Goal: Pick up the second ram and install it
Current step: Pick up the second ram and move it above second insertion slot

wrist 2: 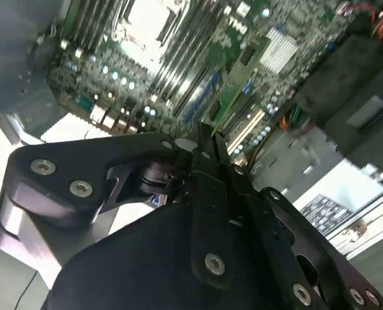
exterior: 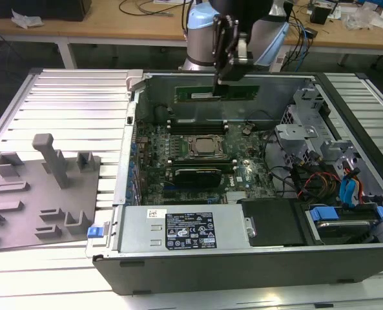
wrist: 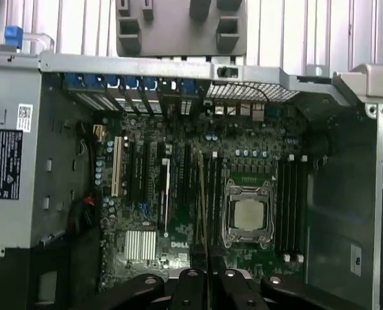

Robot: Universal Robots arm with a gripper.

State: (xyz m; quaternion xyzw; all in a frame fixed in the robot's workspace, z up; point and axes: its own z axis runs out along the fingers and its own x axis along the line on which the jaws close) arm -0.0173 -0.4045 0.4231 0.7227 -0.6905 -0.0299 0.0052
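Tool [exterior: 218, 82] was clamped shut on the thin green circuit-board ram strip [exterior: 233, 94], holding it up near the back wall of the open grey computer case [exterior: 210, 266]. Its long axis ran parallel to the long black memory slots [exterior: 197, 122] right underneath.

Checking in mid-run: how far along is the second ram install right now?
Done: the second ram is picked up and rests on nothing. In hand: the end effector is shut on it, holding it level above the motherboard inside the open case, near the memory slots. Left: it is not yet seated; both wrist views show it hanging clear of the board.
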